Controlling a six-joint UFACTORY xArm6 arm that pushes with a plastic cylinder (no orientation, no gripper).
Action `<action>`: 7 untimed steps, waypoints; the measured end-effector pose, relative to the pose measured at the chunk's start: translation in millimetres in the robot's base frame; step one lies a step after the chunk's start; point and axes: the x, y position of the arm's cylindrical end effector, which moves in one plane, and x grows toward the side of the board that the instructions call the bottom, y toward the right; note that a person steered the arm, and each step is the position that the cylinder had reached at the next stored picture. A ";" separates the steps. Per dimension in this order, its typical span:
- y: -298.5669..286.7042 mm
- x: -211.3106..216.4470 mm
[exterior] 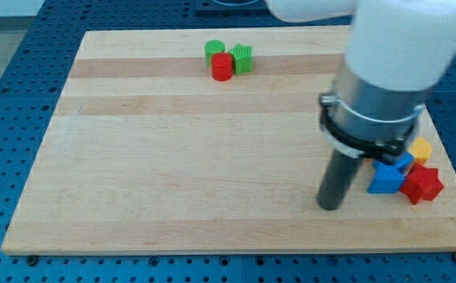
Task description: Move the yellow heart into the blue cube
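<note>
Yellow block (422, 149) touching blue cube (403, 163) at the view's right, my tip (330, 206) just left; no jaws, no legible writing.

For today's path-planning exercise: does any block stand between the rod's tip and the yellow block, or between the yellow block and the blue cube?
No: no blocks sit between my tip and the yellow block. Yellow already seems to touch blue; the arm hides part.

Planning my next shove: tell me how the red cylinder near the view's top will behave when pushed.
The red cylinder stands on its flat end, so it will likely slide rather than roll. It sits against the two green blocks, so a push from the view's bottom would probably move them too. It looks like rigid plastic, probably light. My tip is far off, left of the blue block.
</note>
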 end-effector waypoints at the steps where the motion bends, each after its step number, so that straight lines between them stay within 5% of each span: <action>1: -2.6 -111.2; 3: 43.1 -168.0; 5: 43.1 -100.8; 7: 59.3 -87.6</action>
